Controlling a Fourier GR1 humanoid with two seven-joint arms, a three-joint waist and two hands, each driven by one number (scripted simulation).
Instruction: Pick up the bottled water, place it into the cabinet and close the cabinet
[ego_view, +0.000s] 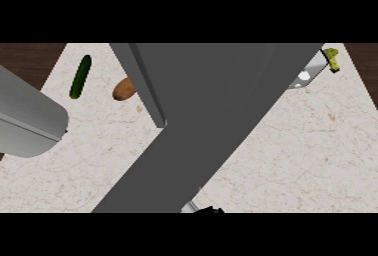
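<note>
A tall dark grey cabinet fills the middle of the head view. Its door stands open, swung out toward the lower edge. I see no bottled water that I can name with certainty. A shiny grey-white piece sticks out from behind the cabinet's right edge, and I cannot tell what it is. My left forearm shows as a big grey cylinder at the left edge, with its hand out of sight. Only a black scrap of my right hand peeks out at the lower edge under the door.
On the pale marble counter a green cucumber lies at the far left, with a brown potato beside the cabinet. A green vegetable lies at the far right. Dark wood shows past both far corners.
</note>
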